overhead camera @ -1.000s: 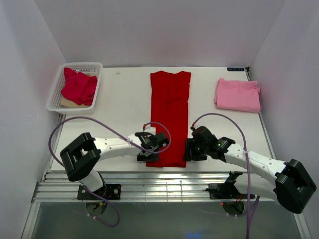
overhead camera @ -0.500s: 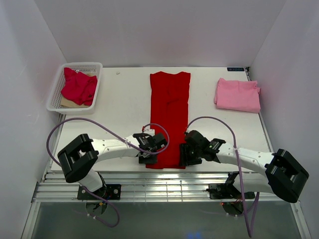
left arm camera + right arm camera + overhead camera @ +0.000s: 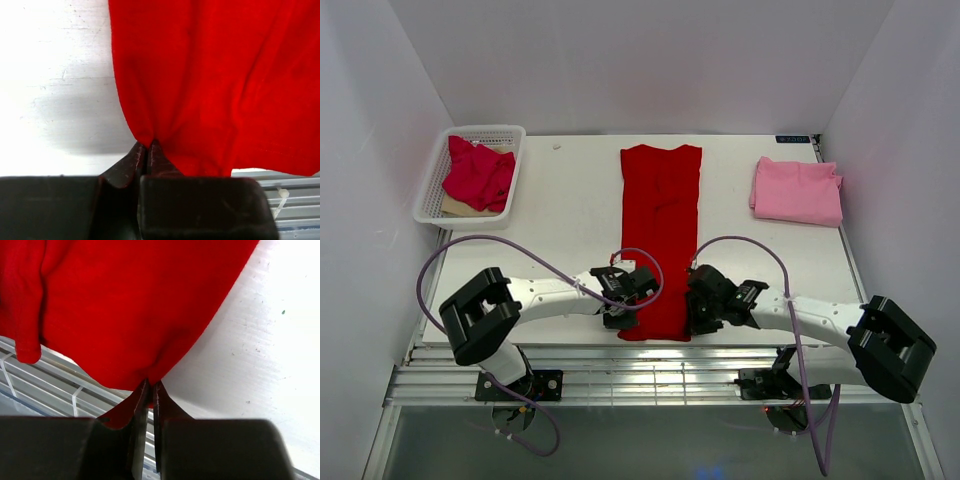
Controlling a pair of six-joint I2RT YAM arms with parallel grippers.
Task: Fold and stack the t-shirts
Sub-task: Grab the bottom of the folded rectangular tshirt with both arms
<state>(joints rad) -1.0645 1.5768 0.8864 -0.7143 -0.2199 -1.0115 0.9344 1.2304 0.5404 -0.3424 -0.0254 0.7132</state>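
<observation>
A bright red t-shirt (image 3: 662, 225) lies as a long narrow strip down the middle of the table, collar end far from the arms. My left gripper (image 3: 624, 318) is shut on its near left corner; in the left wrist view the red cloth (image 3: 210, 85) puckers into the pinched fingertips (image 3: 148, 145). My right gripper (image 3: 695, 322) is shut on the near right corner, where the cloth (image 3: 135, 305) bunches at the fingertips (image 3: 151, 385). A folded light pink t-shirt (image 3: 797, 190) rests at the back right. A crimson t-shirt (image 3: 478, 172) lies crumpled in the basket.
The white mesh basket (image 3: 433, 190) stands at the back left. White walls close in the table on three sides. The table's near edge with its metal rails (image 3: 650, 385) runs just behind both grippers.
Both grippers have closed onto the near corners of the red t-shirt, and the right arm has slid left toward the hem. The hem now bunches slightly inward.
</observation>
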